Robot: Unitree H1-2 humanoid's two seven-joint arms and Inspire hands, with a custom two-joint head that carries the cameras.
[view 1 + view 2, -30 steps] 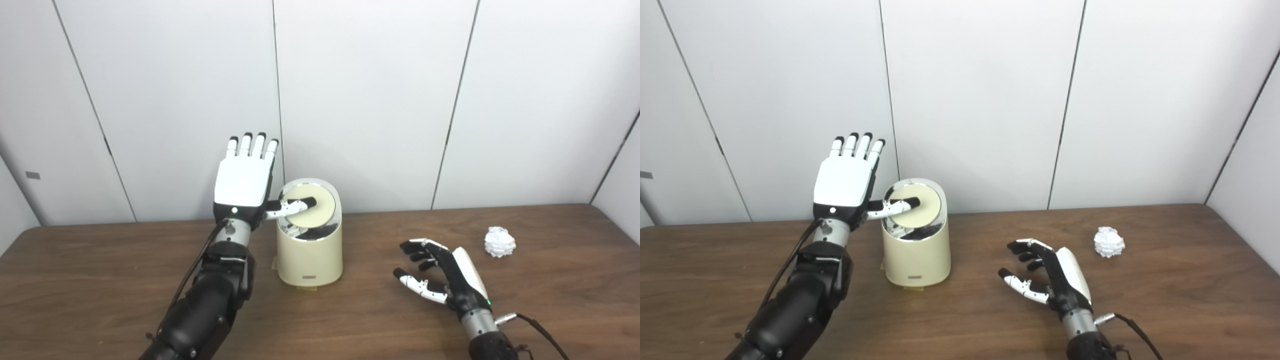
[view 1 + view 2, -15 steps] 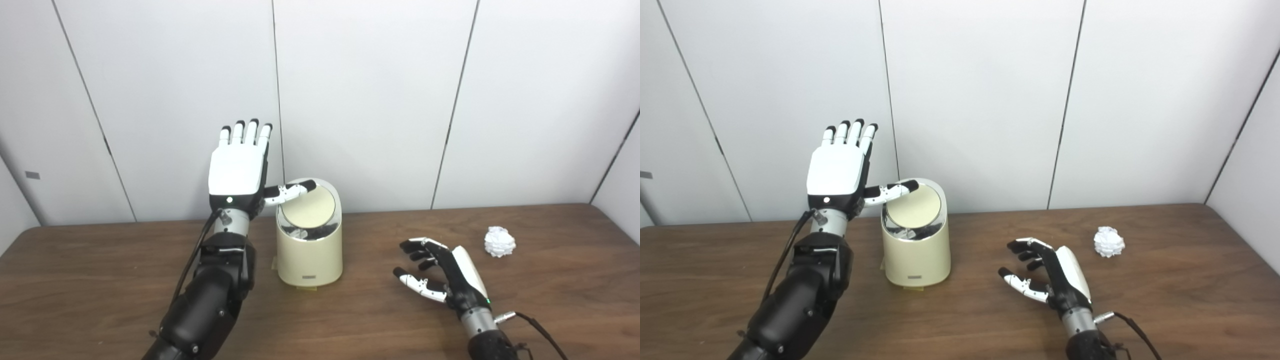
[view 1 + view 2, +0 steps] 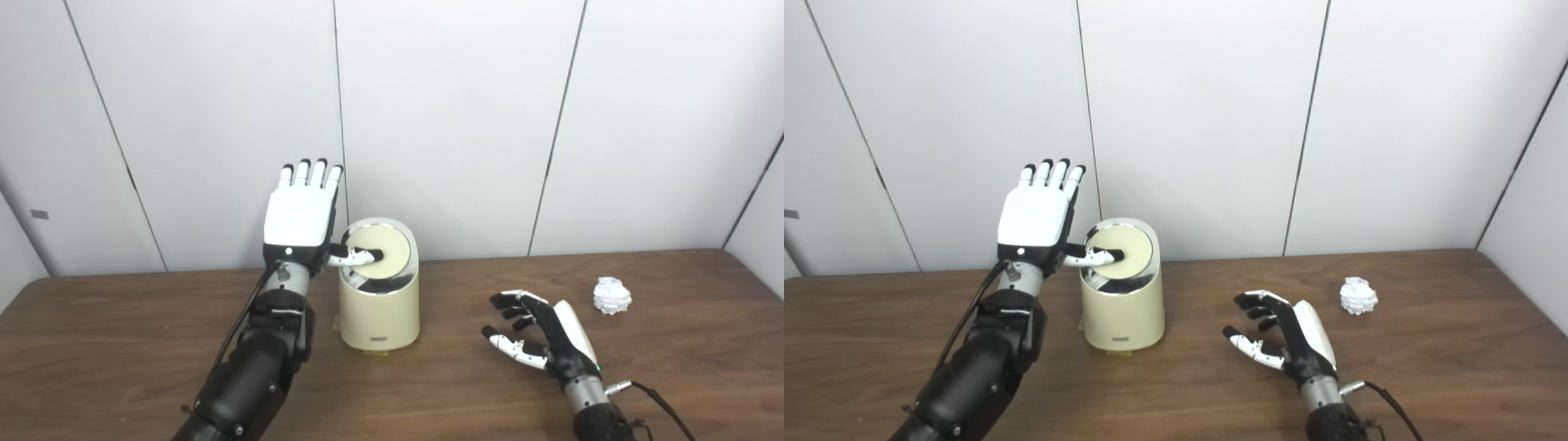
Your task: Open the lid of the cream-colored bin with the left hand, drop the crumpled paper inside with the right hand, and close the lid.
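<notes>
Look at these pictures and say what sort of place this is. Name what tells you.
Probably a robot test bench in a lab: a bare wooden table boxed in by plain white panels, with only a bin and a paper ball set out as props.

Cream bin [image 3: 380, 306] stands upright mid-table, round lid [image 3: 383, 248] tilted inward — white crumpled paper [image 3: 612, 295] lies well apart, far right.

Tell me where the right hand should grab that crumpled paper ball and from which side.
Probably around the middle of the crumpled paper, from above: it lies loose on the table, nothing beside it. The right hand, partly closed, sits to its left.
</notes>
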